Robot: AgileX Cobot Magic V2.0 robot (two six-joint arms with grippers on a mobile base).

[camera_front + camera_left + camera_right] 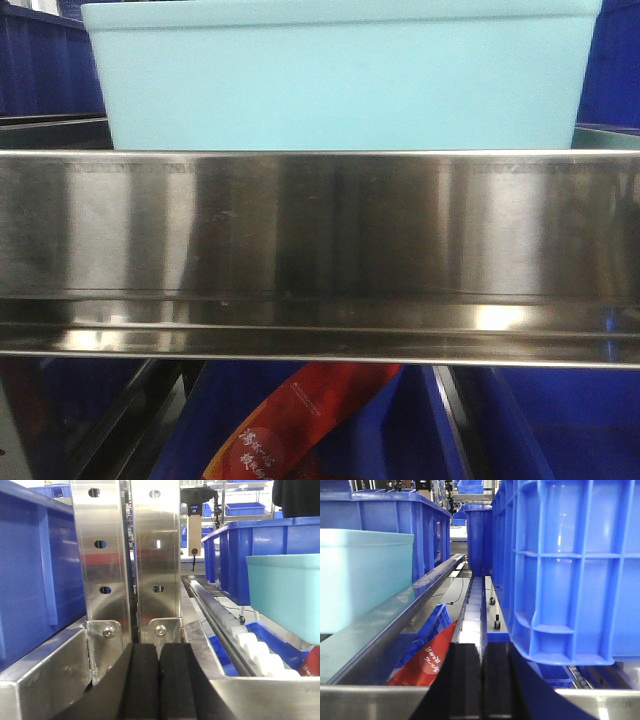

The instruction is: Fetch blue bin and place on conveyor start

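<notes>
Pale cyan blue bin (340, 85) sitting just behind shiny steel rail (320, 230), dark blue crates (570, 570) beside it, left gripper (159, 655) and right gripper (482, 652) jaws both pressed together, holding nothing

Base of blue bin (340, 80) behind steel rail (320, 220)

- left gripper (159, 652): two matte black fingers (142, 680), rounded tips, thin seam between
- right gripper (483, 650): two black fingers (467, 680), squared tips, narrow slit between

Jaws together before steel uprights (157, 555), blue bin (285, 595) rightward
</notes>
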